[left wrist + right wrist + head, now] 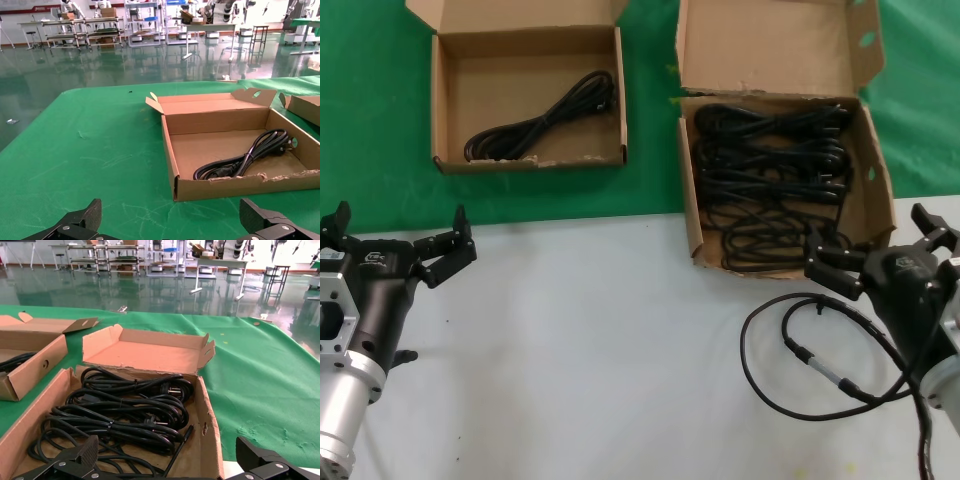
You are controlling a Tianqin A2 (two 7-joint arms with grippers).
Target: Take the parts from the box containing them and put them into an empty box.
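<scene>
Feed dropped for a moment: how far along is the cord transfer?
Early. One power cord already lies in the smaller box. Nothing is in hand: the left gripper hovers over the grey table near that box, and the right gripper sits at the larger box's near edge, both with jaws open. Several bundled cords are left to move.

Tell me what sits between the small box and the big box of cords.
Nothing: the head view shows only a strip of bare green cloth between the smaller box and the larger box holding the power cords.
</scene>
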